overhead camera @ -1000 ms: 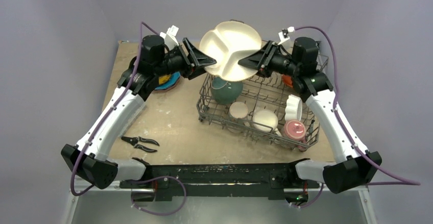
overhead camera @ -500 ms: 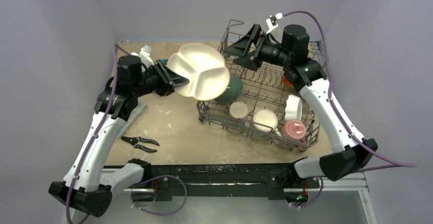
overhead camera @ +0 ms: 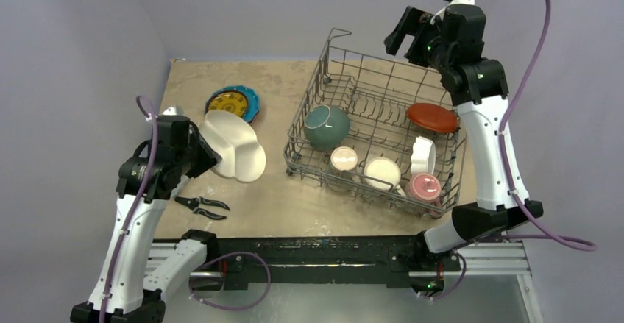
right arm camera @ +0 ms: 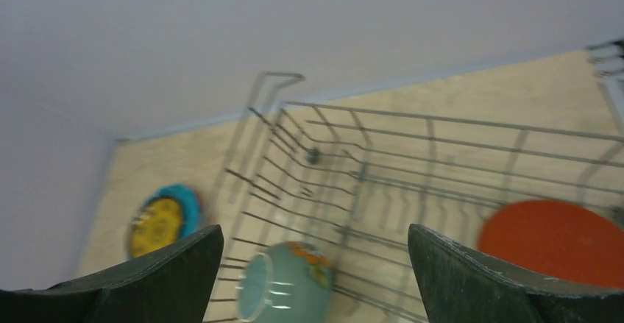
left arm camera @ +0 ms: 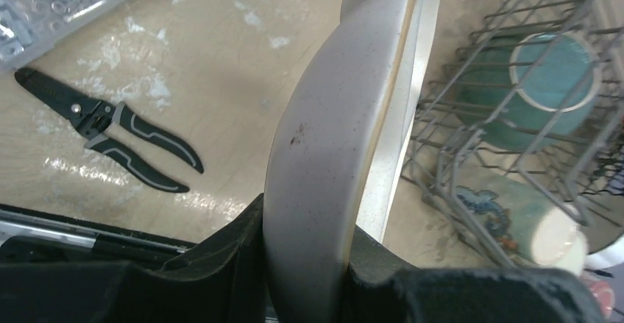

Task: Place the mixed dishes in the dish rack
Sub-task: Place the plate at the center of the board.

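Nearest the arm bases, the black-handled pliers (overhead camera: pixel 201 206) lie on the table (overhead camera: pixel 243 213), no part of the job. Just beyond them the left gripper (overhead camera: pixel 197 154) has its jaws clenched on the rim of the white divided plate (overhead camera: pixel 237 146). The plate is held tilted, just left of the dish rack (overhead camera: pixel 302 168) and outside it. Whether its lower edge touches the table cannot be told.

Inside the rack sit two cream mugs (overhead camera: pixel 344 159), a pink mug (overhead camera: pixel 424 187), the teal bowl (overhead camera: pixel 327 126) on its side and, farther back, the orange plate (overhead camera: pixel 433 117). On the table beyond the white plate lies a blue plate (overhead camera: pixel 232 104), not yet loaded. Farthest off, the right gripper (overhead camera: pixel 409 34) hangs high over the rack's far right corner, jaws released and holding nothing.

The step in hand looks to be setting the white plate down on the table. The next move probably calls for laying it flat beside the rack. It should then stay there, clear of the rack.
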You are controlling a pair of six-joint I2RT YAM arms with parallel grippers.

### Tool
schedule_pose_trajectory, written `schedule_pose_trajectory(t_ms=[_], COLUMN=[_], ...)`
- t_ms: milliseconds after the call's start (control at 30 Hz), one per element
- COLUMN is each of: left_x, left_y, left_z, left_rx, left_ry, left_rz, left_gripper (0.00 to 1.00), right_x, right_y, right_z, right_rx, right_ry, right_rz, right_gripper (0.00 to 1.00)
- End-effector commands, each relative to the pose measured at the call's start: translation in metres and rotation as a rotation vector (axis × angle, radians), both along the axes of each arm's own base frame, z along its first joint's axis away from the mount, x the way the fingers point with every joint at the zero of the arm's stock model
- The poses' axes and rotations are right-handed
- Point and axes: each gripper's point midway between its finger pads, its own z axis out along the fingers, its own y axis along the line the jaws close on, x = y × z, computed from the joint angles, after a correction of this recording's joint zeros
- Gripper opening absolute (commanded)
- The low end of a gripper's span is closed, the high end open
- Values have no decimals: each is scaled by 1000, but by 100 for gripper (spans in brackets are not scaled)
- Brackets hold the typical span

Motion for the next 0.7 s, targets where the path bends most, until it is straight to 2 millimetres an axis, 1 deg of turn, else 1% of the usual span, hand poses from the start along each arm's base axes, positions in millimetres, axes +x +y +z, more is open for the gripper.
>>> schedule_pose_trajectory(t_ms=[0, 67, 100, 133, 167, 200, 300, 400, 467, 533, 567, 667], left_x=[35, 44, 49, 54, 59, 63, 74, 82, 85, 87, 87, 91], left_y=[-7, -10, -14, -15, -19, -23, -25, -27, -25, -23, -22, -24], left_z=[0, -10, -14, -18, -19, -21, -32, -51, -65, -78, -82, -90], left_rx=[-24, -9, -13, -13, -22, -27, -11, 9, 36, 50, 47, 40], left_ry=[-135, -125, -126, -118, -125, -132, -133, -105, -72, -21, -1, 14], left_rz=[-15, -54, -85, -95, -124, -148, -178, -212, -223, -231, -237, -249], left_gripper=[0, 0, 0, 0, 0, 0, 0, 0, 0, 0, 0, 0], right_x=[3, 2, -1, -3, -6, -7, -7, -10, -13, -16, -18, -18], right_y=[-68, -78, -88, -98, -108, -111, -108, -102, -98, -102, -103, -107], right_z=[-94, -137, -161, -178, -188, -195, -202, -209, -213, -214, -218, -229], right_rx=[-439, -523, -588, -651, -717, -747, -788, -846, -902, -993, -1049, -1155], right_ry=[257, 370, 440, 485, 518, 534, 544, 573, 582, 582, 591, 609], right_rz=[-198, -216, -239, -261, -285, -280, -249, -216, -195, -217, -209, -188], right_gripper=[98, 98, 98, 98, 98, 98, 98, 98, 98, 98, 98, 98])
